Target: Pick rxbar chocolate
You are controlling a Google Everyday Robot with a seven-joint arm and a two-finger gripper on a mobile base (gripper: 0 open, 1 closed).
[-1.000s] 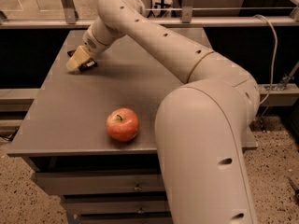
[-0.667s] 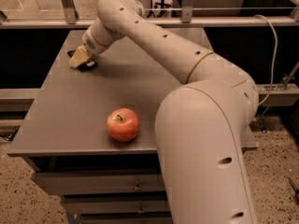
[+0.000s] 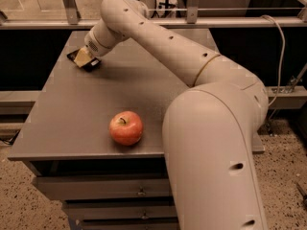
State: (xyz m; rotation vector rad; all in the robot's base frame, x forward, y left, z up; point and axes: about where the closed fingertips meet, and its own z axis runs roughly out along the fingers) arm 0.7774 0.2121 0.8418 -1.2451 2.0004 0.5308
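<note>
The rxbar chocolate [image 3: 87, 63] is a small flat black wrapper lying at the far left of the grey table [image 3: 72, 114]. My gripper [image 3: 82, 57] reaches across the table on the long white arm and sits right on top of the bar, its pale fingers [image 3: 83, 56] covering the bar's middle, so only the black ends show.
A red apple [image 3: 126, 127] stands near the table's front edge. My arm's large white body [image 3: 211, 157] fills the right foreground. A metal railing [image 3: 158, 20] runs behind the table. Drawers [image 3: 139, 191] sit under the tabletop.
The gripper has closed on the black bar. The apple has not moved.
</note>
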